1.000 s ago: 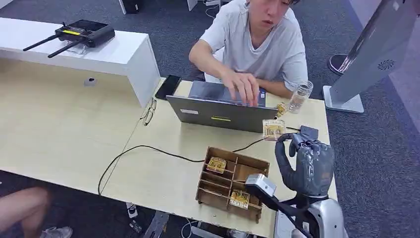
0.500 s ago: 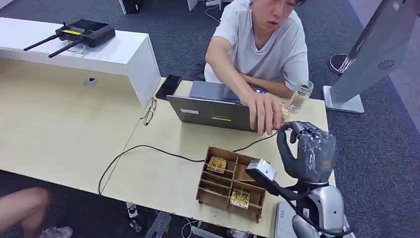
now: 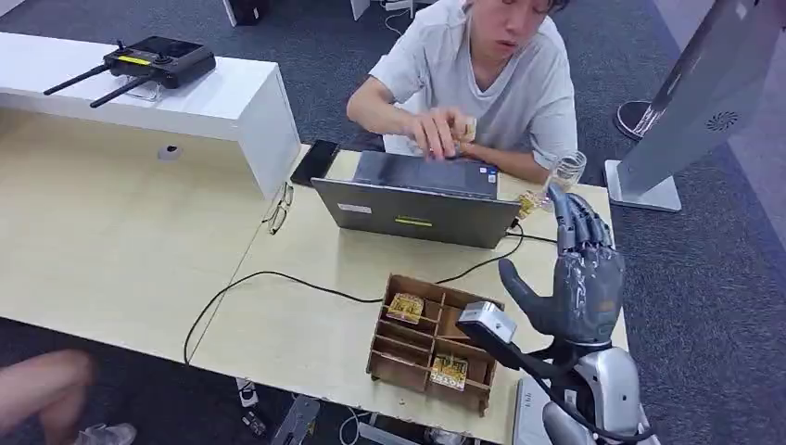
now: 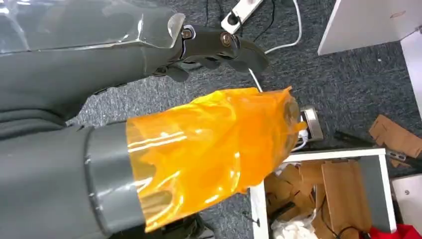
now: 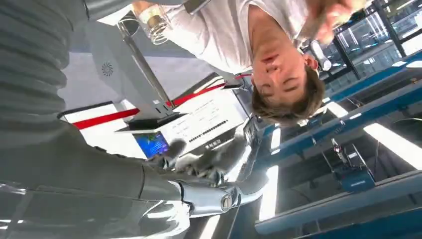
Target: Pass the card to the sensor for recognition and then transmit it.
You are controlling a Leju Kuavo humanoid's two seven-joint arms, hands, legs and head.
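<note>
Since half second ago, card [image 3: 461, 130] gone from near my right hand [image 3: 576, 278]; person's hand [image 3: 436, 132] now holds it above laptop [image 3: 417, 206], behind its screen. Right hand raised just right of laptop, fingers spread, thumb out, holding nothing. Left hand [image 4: 219, 45] over carpet, thumb wrapped in orange film; fingers slightly curled, grip state unclear. Wooden tray [image 3: 399, 369] sits in front of laptop, holding two more cards.

The head view looks forward and down over the counter [image 3: 306, 324] from high up. The left wrist view sits close, facing carpeted floor [image 4: 348, 84]. The right wrist view, inverted, shares the person [image 3: 491, 83] with the head view.
</note>
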